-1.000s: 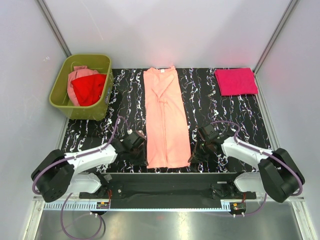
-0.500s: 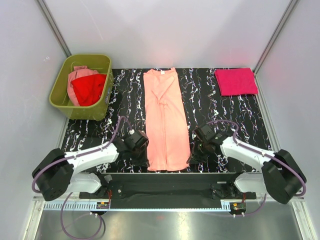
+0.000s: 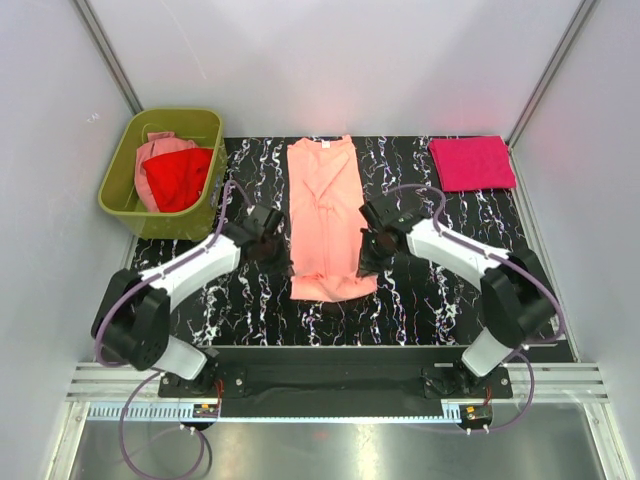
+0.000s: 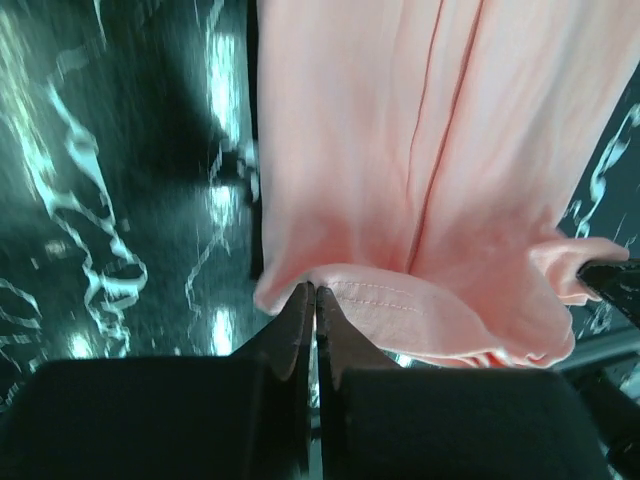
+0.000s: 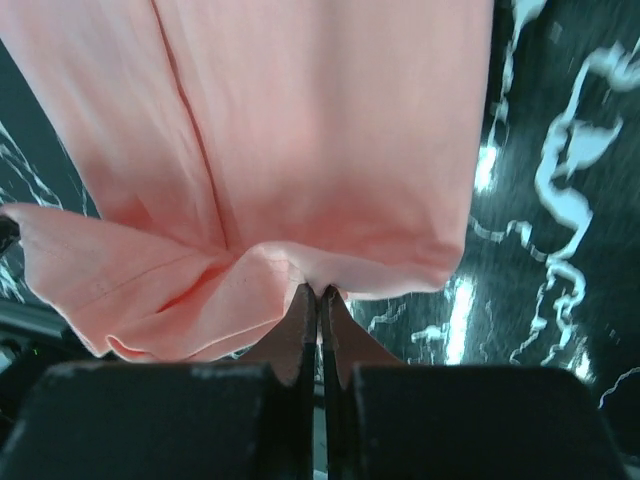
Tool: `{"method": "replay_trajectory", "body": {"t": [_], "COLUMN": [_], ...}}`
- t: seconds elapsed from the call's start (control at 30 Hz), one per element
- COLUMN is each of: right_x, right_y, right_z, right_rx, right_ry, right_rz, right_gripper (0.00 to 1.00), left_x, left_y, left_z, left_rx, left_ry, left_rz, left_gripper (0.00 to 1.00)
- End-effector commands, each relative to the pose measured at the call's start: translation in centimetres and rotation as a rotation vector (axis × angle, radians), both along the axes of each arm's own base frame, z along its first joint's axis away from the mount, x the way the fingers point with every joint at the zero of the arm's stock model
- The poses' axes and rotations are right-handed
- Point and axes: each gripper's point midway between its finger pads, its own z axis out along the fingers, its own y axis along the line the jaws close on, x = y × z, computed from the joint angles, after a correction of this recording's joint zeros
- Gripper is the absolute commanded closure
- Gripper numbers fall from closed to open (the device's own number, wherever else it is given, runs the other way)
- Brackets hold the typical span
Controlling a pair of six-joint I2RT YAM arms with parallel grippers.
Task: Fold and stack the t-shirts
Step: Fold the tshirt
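The left gripper [image 4: 315, 295] and the right gripper [image 5: 320, 295] each clench a hem corner of the long salmon-peach cloth t-shirt [image 3: 324, 205].

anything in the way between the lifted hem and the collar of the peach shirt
Nothing visible. The left gripper and right gripper are shut on the hem of the peach shirt; only its flat cloth lies ahead up to the collar. The bin and magenta shirt sit off to the sides.
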Motion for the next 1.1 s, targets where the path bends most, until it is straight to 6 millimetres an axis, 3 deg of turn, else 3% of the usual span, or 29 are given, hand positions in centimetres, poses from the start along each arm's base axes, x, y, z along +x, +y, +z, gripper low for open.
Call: {"method": "replay_trajectory", "body": {"t": [0.0,0.1,0.2,0.23,0.37,0.4,0.5,0.7,0.9,1.07], "right_x": [4.1,6.8,9.9,10.7,14.8,15.5,17.8,21.2,23.8,25.6], "right_y": [-0.9,-1.4,-2.7,-3.4,-2.6,-2.3,-1.7,-2.6,-1.8,-1.2], "right_z": [1.1,1.6,1.9,1.9,2.5,2.6,2.4,2.2,2.1,0.7], "right_rx": [-0.055,-0.07,-0.085,-0.083,-0.058,-0.046,-0.044,-0.029,0.053,0.086], "right_ry": [-0.067,-0.088,-0.108,-0.107,-0.15,-0.154,-0.165,-0.178,-0.207,-0.205], "right_rz": [0.009,0.004,-0.019,-0.02,0.021,0.032,0.057,0.034,0.059,0.078], "right_gripper": [1.0,1.0,1.0,1.0,1.0,1.0,1.0,1.0,1.0,0.92], "left_x": [4.4,6.5,10.4,11.1,15.2,16.6,19.0,22.5,24.8,26.3], "left_y": [0.5,0.6,1.2,1.1,0.8,0.6,1.3,2.8,2.5,3.0], "left_z": [1.4,1.6,2.8,2.2,2.7,3.8,2.8,1.5,0.8,0.4], "left_rx": [0.028,0.018,0.01,0.006,-0.032,-0.048,-0.04,-0.048,-0.08,-0.076], "left_ry": [-0.054,-0.058,-0.089,-0.072,-0.099,-0.125,-0.106,-0.078,-0.083,-0.099], "left_rz": [-0.015,-0.003,0.035,0.026,0.022,0.02,0.044,0.085,0.08,0.091], "left_gripper": [1.0,1.0,1.0,1.0,1.0,1.0,1.0,1.0,1.0,0.96]}}
